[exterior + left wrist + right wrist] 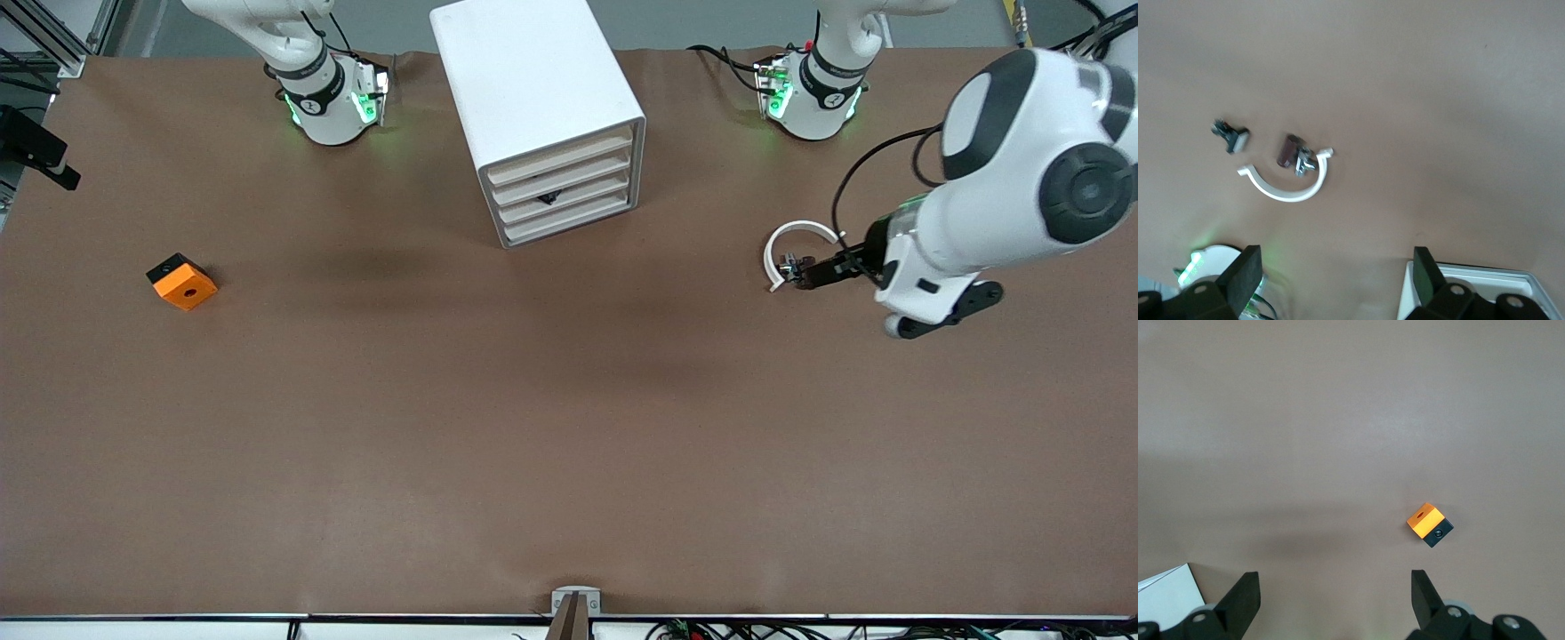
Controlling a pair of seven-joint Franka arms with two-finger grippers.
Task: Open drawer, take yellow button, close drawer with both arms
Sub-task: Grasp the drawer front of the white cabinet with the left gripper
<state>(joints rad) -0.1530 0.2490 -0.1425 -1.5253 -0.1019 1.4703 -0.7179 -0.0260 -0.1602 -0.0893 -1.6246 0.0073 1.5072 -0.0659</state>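
A white cabinet (537, 98) stands at the table's middle, near the robots' bases, with several drawers (569, 210) all shut. A small black mark (547, 197) shows on one drawer front. The button is hidden. My left gripper (1336, 257) is open and empty, up in the air over the left arm's end of the table (942, 307), beside a white arc. My right gripper (1335, 583) is open and empty, high over bare table. It shows at the left edge of the front view.
A white arc (797, 252) (1290, 187) lies toward the left arm's end, with a small dark metal part (1295, 155) inside it and a black clip (1231, 135) beside it. An orange cube (181, 281) (1429, 523) with a black hole lies toward the right arm's end.
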